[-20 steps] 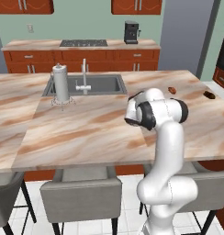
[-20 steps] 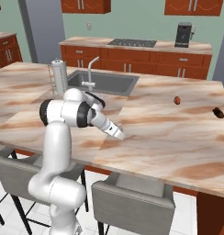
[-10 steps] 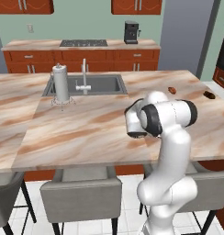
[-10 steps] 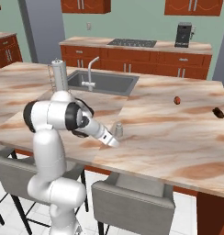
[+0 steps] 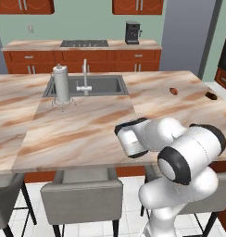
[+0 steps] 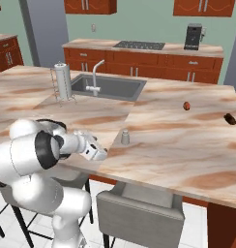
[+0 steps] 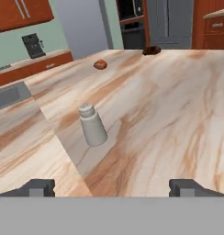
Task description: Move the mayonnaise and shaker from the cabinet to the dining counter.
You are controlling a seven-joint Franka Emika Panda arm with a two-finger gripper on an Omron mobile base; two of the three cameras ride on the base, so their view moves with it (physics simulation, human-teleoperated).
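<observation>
We see the tiny plain grey cylindrical shaker (image 7: 92, 125) upright on the beige marble dining counter (image 6: 187, 145), well short of the steel sink (image 6: 108, 86), the gripper (image 7: 111, 187) spread wide and empty; seemingly light, rigid, tippy, best pinched mid-body.

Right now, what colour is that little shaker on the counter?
Plain grey; the shaker shows best in the hand view.

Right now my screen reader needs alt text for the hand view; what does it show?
The grey shaker stands upright on the marble dining counter, ahead of the open hand, untouched. Beyond it lie two small brown items, near the counter's far edge.
</observation>
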